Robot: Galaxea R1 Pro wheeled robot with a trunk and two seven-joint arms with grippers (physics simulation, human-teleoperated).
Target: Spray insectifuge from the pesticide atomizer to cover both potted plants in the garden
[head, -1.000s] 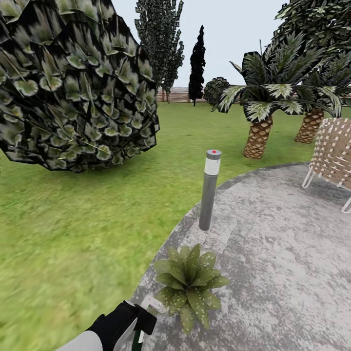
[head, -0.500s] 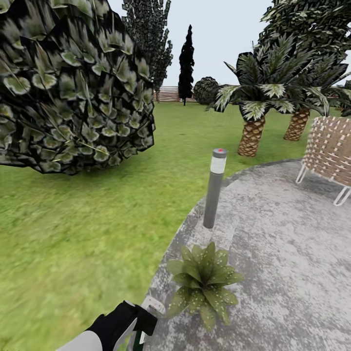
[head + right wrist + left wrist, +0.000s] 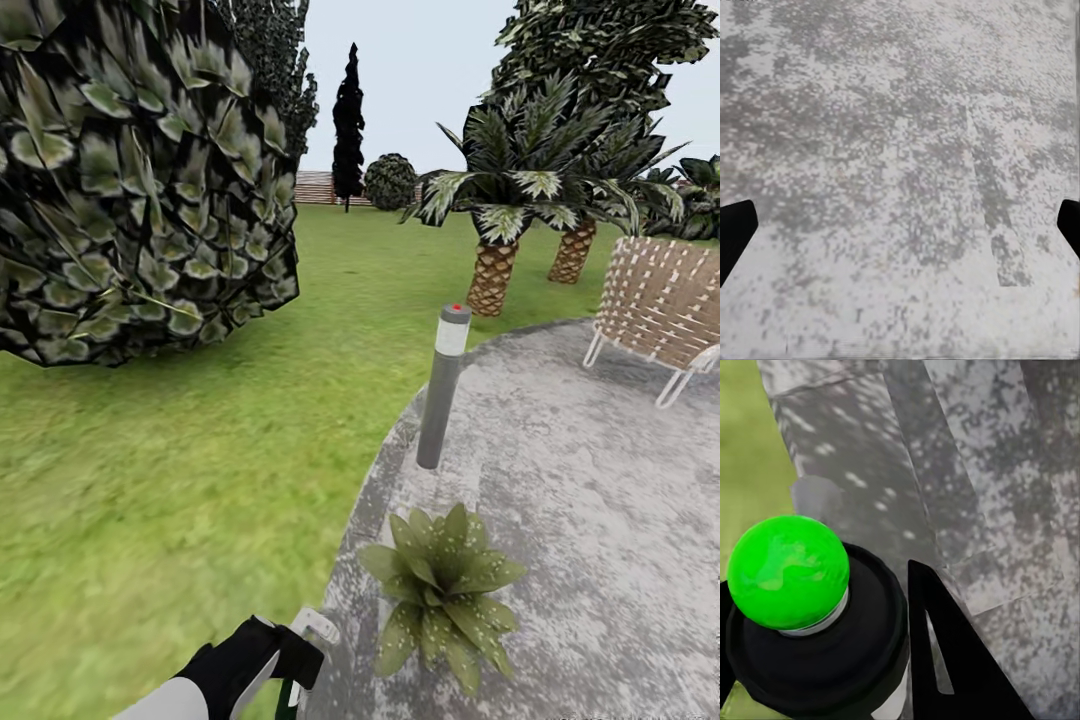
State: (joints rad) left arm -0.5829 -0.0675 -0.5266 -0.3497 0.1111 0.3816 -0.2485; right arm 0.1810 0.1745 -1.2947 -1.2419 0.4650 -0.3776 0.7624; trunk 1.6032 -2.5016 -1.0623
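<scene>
My left gripper [image 3: 295, 655] is at the bottom of the head view, shut on the pesticide atomizer [image 3: 314, 626], whose dark green body shows below the black fingers. The left wrist view looks down on the atomizer [image 3: 810, 615] as a dark round body with a bright green knob, a black finger [image 3: 952, 660] beside it. One potted plant [image 3: 440, 590], a rosette of speckled green leaves, stands on the patio [image 3: 580, 480] just right of and beyond that gripper. My right gripper [image 3: 900, 229] is open over bare paving, with nothing between its tips.
A grey bollard lamp [image 3: 441, 390] with a red top stands right behind the plant at the patio's edge. A large leafy bush [image 3: 140, 180] looms at the left over the lawn [image 3: 200, 450]. Palms [image 3: 495, 215] and a wicker seat [image 3: 660, 305] are at the right.
The whole view has shifted, so the camera moved: plant and lamp now sit further right, the far trees further left. The left gripper still holds the atomizer the same way.
</scene>
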